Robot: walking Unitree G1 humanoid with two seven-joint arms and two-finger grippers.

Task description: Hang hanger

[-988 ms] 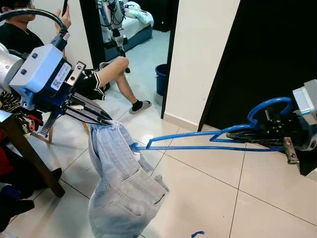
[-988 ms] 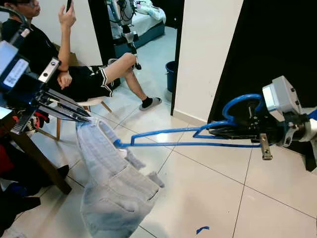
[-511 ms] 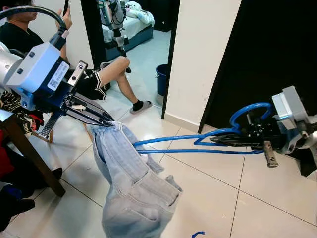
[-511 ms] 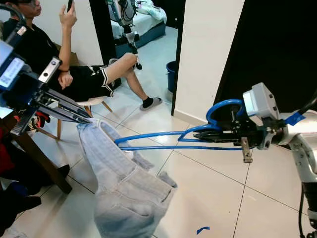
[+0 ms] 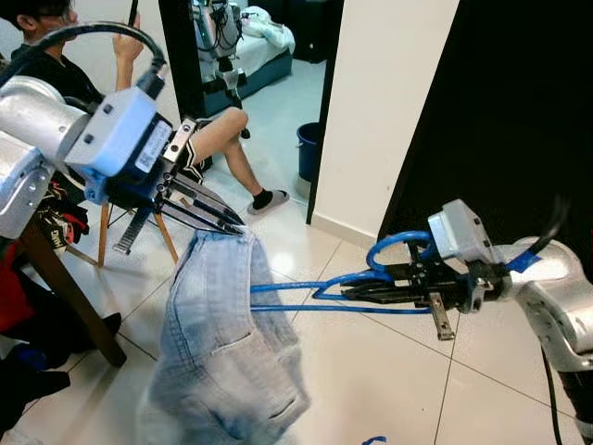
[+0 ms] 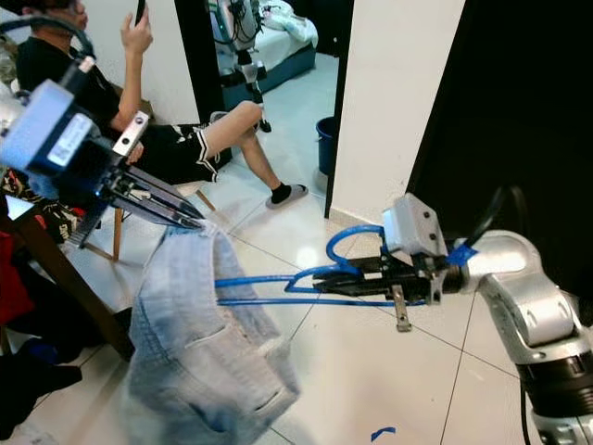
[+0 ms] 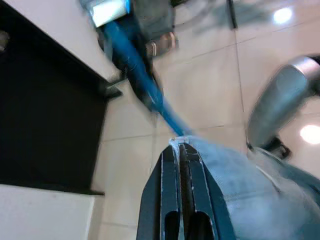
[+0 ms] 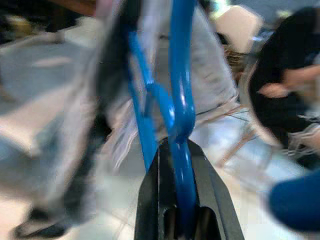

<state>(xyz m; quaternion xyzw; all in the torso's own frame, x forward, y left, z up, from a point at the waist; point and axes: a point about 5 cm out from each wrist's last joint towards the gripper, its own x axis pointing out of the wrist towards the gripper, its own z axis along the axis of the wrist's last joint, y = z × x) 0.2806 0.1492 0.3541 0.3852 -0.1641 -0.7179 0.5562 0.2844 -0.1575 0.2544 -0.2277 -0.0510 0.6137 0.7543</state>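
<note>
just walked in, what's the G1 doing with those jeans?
It is putting a garment on a hanger. The left gripper is shut on the waistband of a pair of light denim shorts, holding them up off the tiled floor. The right gripper is shut on the blue hanger near its hook, with the hanger's far end pushed into the shorts' waist opening. A person sits on a chair behind, not involved. Nothing is hung up yet.

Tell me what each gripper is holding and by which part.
Left gripper pinches the denim shorts at the waistband edge. Right gripper grips the blue hanger by its neck, below the hook.
</note>
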